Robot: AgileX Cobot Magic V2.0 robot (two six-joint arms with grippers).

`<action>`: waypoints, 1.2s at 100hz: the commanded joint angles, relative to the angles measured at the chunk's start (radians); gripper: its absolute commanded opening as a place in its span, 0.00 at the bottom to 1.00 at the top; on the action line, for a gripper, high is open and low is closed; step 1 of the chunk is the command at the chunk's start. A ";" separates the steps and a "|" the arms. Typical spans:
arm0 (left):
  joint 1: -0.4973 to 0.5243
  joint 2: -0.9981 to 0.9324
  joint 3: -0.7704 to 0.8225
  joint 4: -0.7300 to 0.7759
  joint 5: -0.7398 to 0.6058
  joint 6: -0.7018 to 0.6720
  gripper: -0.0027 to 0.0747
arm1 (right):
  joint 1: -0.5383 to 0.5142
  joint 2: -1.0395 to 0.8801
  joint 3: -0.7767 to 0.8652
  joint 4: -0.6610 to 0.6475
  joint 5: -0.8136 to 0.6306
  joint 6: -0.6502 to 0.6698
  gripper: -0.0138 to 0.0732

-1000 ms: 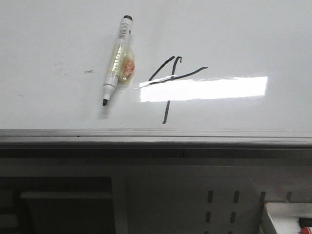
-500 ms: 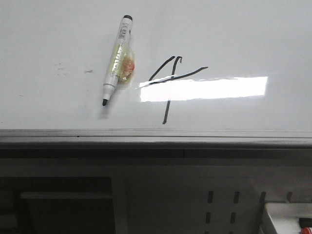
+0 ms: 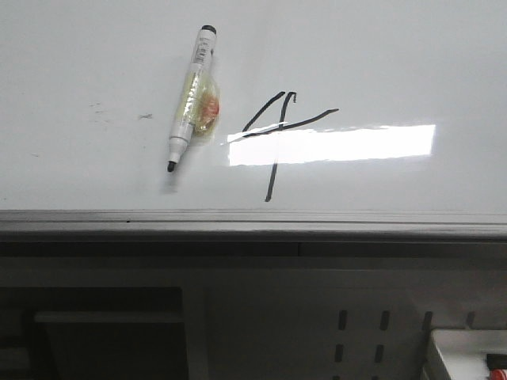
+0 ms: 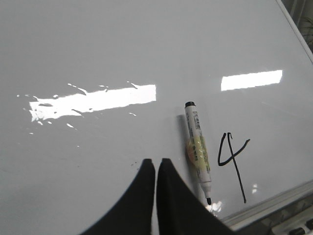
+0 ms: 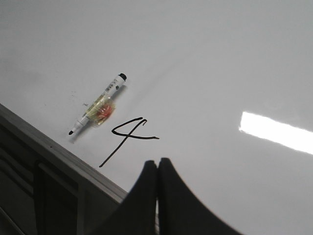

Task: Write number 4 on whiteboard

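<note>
Front view shows the number 4 [image 3: 277,134] drawn on the whiteboard [image 3: 396,63], marker [image 3: 192,99] lying uncapped beside it. My left gripper [image 4: 156,164] and right gripper [image 5: 157,164] hover closed, holding nothing. I judge writing finished; next I'd retract.
</note>
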 commanded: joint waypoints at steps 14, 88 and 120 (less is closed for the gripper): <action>0.185 -0.151 0.132 0.175 -0.183 -0.034 0.01 | -0.007 0.011 -0.024 0.011 -0.070 0.000 0.08; 0.482 -0.397 0.277 0.637 0.357 -0.554 0.01 | -0.007 0.011 -0.024 0.011 -0.067 0.000 0.08; 0.482 -0.395 0.277 0.637 0.356 -0.554 0.01 | -0.007 0.011 -0.024 0.011 -0.067 0.000 0.08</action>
